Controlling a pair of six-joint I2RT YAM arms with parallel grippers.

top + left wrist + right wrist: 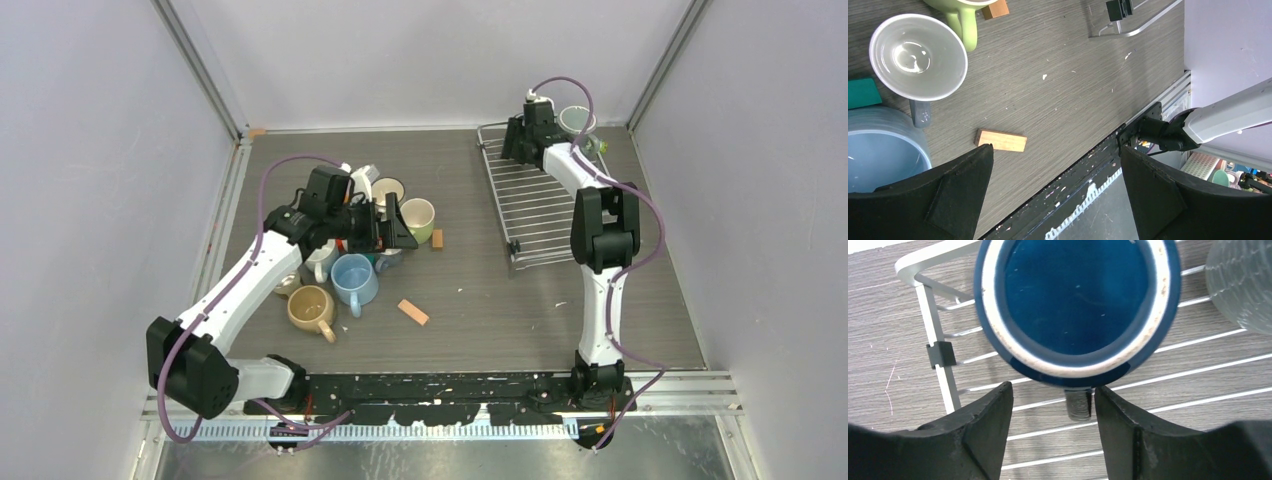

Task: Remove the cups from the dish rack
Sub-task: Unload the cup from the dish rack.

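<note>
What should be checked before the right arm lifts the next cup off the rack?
1. Handle of the blue cup sits between the right gripper fingers: ok.
2. Fingers clamped on the handle: not ok, gaps show on both sides.
3. Grey cup beside it stands apart from the blue cup: ok.
4. Left gripper open and holding nothing: ok.
5. Rack sits flat on the table: cannot tell.

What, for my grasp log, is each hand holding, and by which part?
Nothing yet. Left hand: open, empty. Right hand: open around the handle of the blue mug, not gripping.
</note>
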